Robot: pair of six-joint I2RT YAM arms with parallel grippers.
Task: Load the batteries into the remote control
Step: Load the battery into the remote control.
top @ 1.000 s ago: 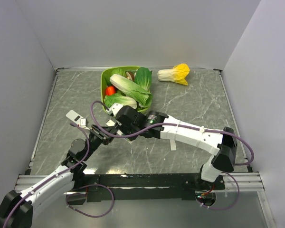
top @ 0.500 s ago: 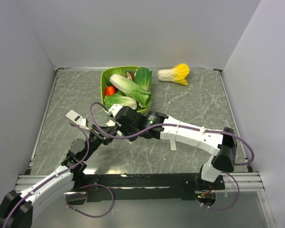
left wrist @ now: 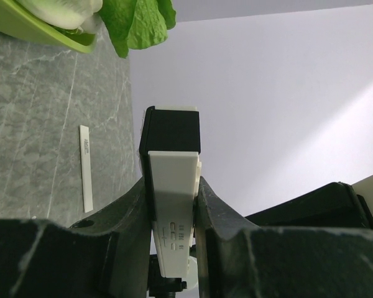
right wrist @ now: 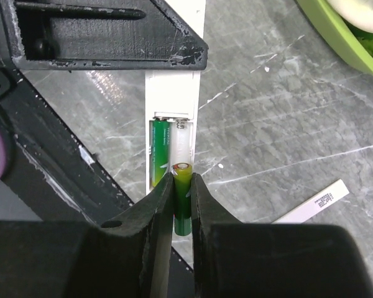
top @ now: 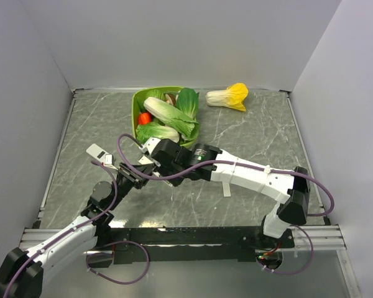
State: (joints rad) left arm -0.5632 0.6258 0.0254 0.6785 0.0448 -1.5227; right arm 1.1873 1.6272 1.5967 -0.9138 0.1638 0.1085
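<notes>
My left gripper (left wrist: 172, 197) is shut on the remote control (left wrist: 171, 167), a white bar with a black end, and holds it above the table. In the right wrist view the remote control (right wrist: 174, 93) has its compartment open, with one green battery (right wrist: 160, 149) lying in the left slot. My right gripper (right wrist: 182, 181) is shut on the second battery (right wrist: 183, 171), held on end over the empty right slot, its tip at the slot's near end. In the top view the two grippers meet at the left middle, left gripper (top: 132, 176) and right gripper (top: 150, 164).
A green bowl (top: 137, 99) of leafy vegetables stands at the back, right behind the right wrist. A yellow-white cabbage (top: 229, 96) lies to its right. A white strip (top: 227, 189) lies on the table. The small white flat piece (top: 97, 151) to the left is the left arm's wrist camera.
The right wrist has edged slightly toward the remote. The left arm has not visibly moved.
</notes>
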